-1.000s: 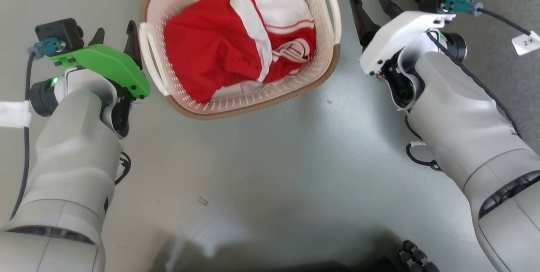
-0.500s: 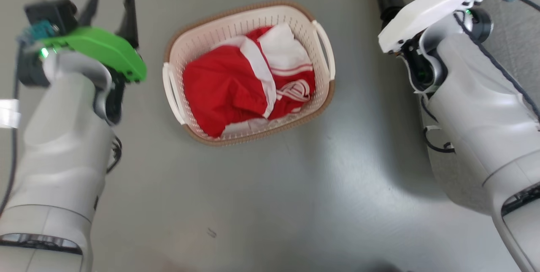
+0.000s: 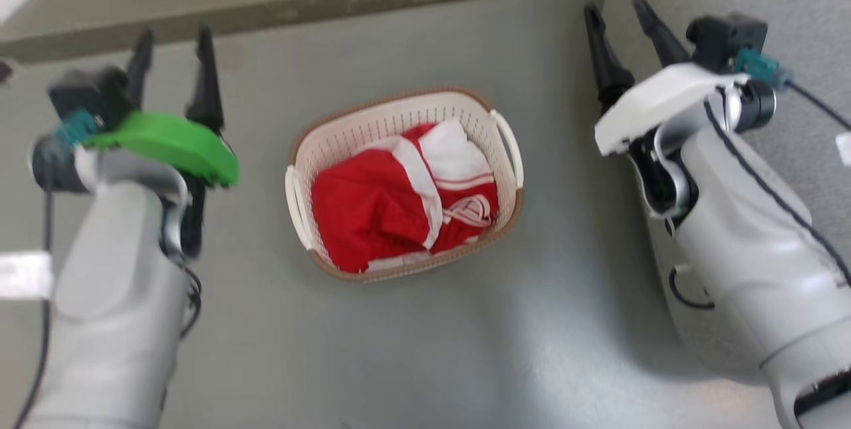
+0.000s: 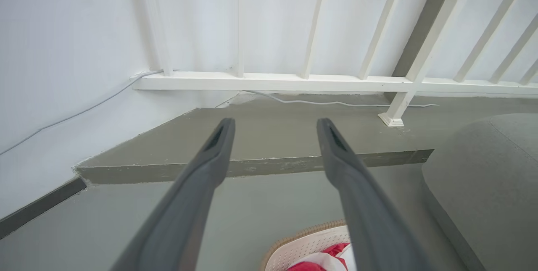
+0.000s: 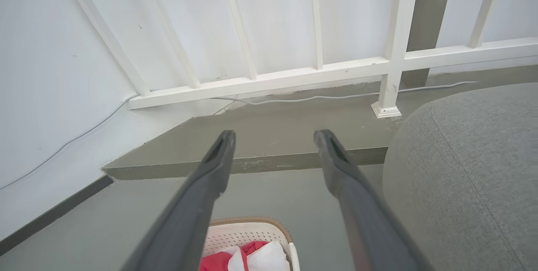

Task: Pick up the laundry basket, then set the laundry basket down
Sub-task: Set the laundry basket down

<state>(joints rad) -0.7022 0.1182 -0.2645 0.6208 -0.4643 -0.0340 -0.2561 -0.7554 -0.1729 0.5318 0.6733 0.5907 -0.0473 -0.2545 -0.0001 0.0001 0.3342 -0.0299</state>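
Floor: smooth grey-green painted floor point(image 3: 425, 349). Far side: raised grey concrete step point(image 4: 269, 145), front edge chipped. On the step stands a white-painted slatted railing point(image 4: 269, 82). A thin white cable point(image 4: 336, 103) runs along the step under the bottom rail. Left: plain white wall point(image 4: 63, 52), with a dark skirting strip point(image 4: 38, 208) at its foot. Right: rounded grey fabric-covered cushion point(image 4: 483, 178) close to the step. Crumpled red-and-white cloth garment point(image 3: 372, 216), bunched.
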